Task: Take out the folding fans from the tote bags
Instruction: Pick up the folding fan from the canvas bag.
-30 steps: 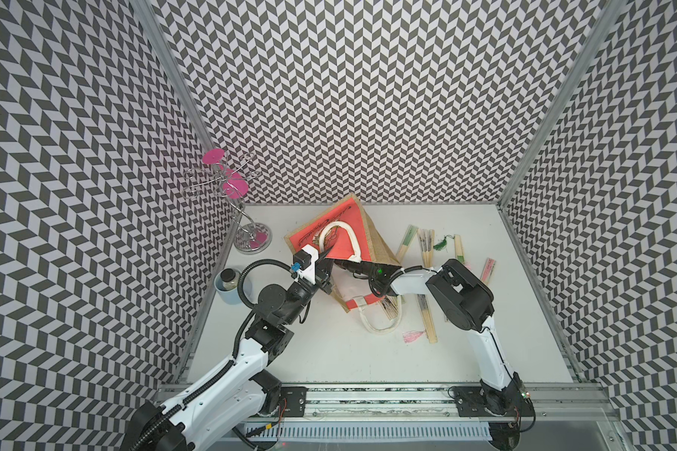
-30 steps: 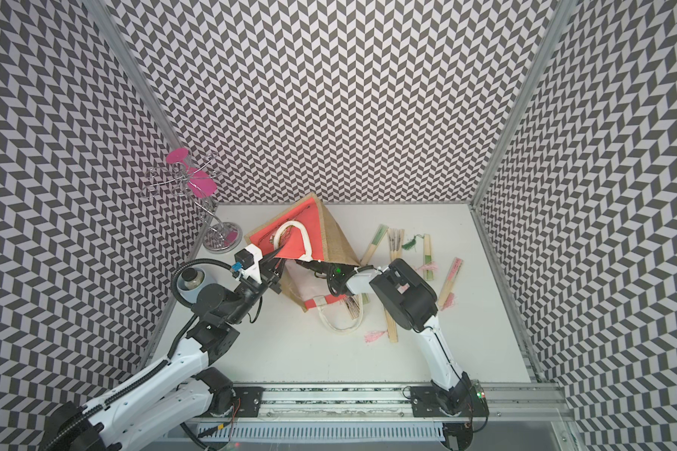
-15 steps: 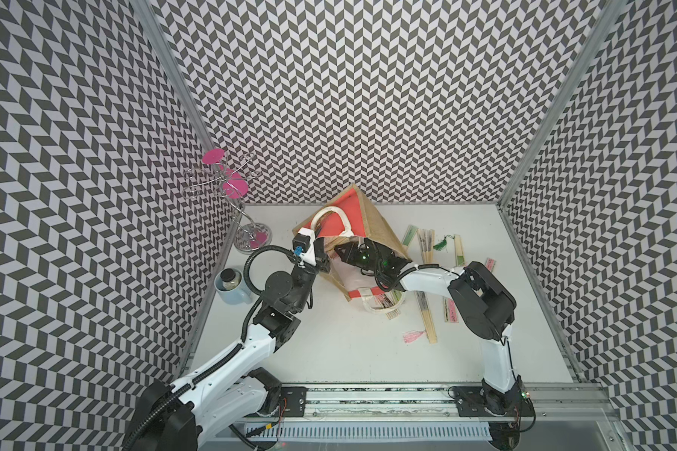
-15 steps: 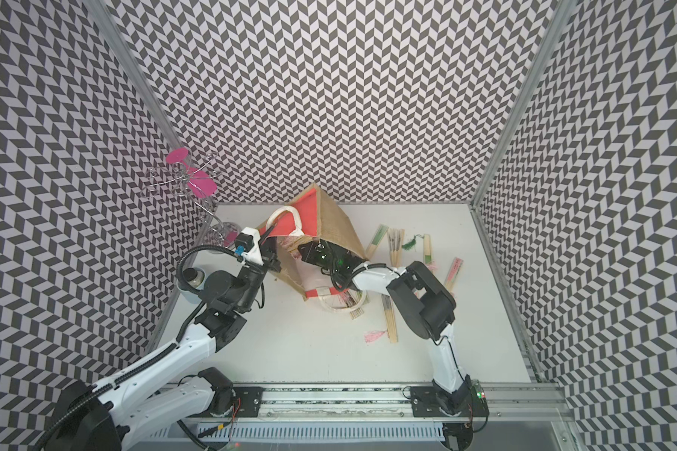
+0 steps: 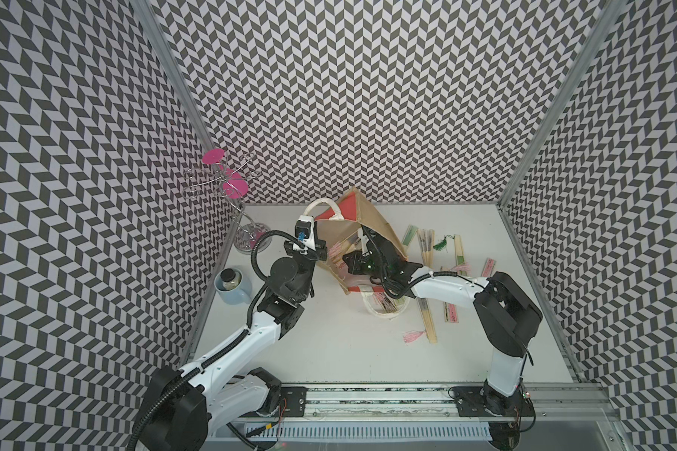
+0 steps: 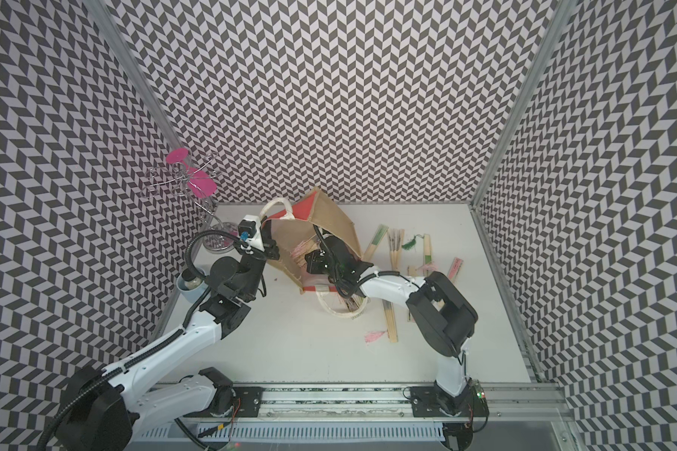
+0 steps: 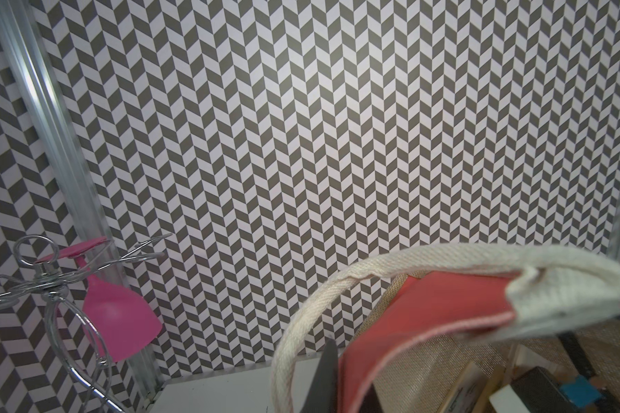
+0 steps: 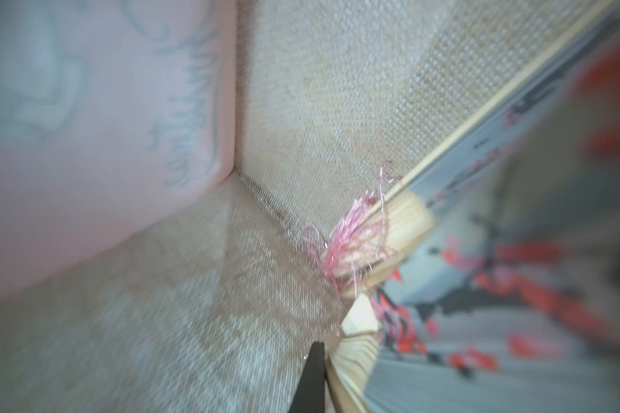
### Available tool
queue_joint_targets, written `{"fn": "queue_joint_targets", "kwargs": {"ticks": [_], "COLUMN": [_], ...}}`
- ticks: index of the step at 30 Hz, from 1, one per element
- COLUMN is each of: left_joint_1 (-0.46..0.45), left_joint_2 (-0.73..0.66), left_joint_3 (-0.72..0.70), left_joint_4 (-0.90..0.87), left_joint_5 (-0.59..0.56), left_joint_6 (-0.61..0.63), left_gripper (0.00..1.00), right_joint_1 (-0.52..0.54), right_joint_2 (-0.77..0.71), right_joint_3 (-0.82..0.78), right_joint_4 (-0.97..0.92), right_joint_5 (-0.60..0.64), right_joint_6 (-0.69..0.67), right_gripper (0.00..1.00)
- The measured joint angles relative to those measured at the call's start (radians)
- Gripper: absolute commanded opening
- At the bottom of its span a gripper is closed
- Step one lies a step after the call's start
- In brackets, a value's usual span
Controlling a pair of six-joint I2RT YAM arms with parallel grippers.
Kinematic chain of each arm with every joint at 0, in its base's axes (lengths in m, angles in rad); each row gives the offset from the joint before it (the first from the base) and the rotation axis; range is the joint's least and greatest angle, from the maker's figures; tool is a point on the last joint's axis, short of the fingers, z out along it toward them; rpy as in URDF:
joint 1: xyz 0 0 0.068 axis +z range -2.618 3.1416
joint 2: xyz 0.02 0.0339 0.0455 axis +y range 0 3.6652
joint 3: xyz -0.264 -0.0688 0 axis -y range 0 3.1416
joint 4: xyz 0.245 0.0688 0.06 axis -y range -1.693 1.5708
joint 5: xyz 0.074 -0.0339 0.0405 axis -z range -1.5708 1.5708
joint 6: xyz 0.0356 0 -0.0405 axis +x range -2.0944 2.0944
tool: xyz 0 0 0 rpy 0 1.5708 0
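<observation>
1 tote bag (image 5: pixel 368 213), about 10 folding fans (image 5: pixel 428 324), 1 mug (image 5: pixel 231 298).

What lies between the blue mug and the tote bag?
The left arm's black joint lies between the blue mug and the tote bag; both top views show this.

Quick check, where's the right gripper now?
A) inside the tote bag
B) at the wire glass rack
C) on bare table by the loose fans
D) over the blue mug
A: in a top view the right gripper reaches into the mouth of the tote bag, and its wrist view shows jute inner walls and a fan with a pink tassel.
</observation>
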Motion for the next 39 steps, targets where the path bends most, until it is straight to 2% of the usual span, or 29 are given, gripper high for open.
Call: {"fn": "queue_joint_targets", "kwargs": {"ticks": [11,18,25,28,31,36,39], "left_joint_1": [0.039,0.045,0.049,0.05,0.051,0.029,0.011], "left_joint_2": [0.044,0.091,0.098,0.083,0.057,-0.018,-0.039], "left_joint_3": [0.004,0.056,0.054,0.033,0.011,-0.048,-0.051], "left_joint_4": [0.002,0.003,0.003,0.012,0.025,0.074,0.081], "left_joint_5": [-0.014,-0.021,-0.019,0.012,0.069,0.171,0.19], "left_joint_6": [0.061,0.114,0.145,0.148,0.149,0.159,0.178], "left_gripper": [0.0,0.0,0.0,0.0,0.0,0.0,0.0], "right_joint_1": [0.023,0.045,0.047,0.05,0.054,0.063,0.063], "right_joint_2": [-0.018,-0.018,-0.105,-0.154,-0.157,-0.115,-0.097], "right_joint_3": [0.029,0.051,-0.069,-0.135,-0.126,0.001,0.061], "right_joint_4": [-0.137,-0.182,-0.106,-0.034,0.002,0.011,0.016], "right_joint_5": [-0.012,-0.021,-0.053,-0.064,-0.08,-0.069,-0.074], "right_joint_6": [-0.095,-0.159,-0.229,-0.275,-0.327,-0.372,-0.381], "right_gripper": [0.0,0.0,0.0,0.0,0.0,0.0,0.0]}}
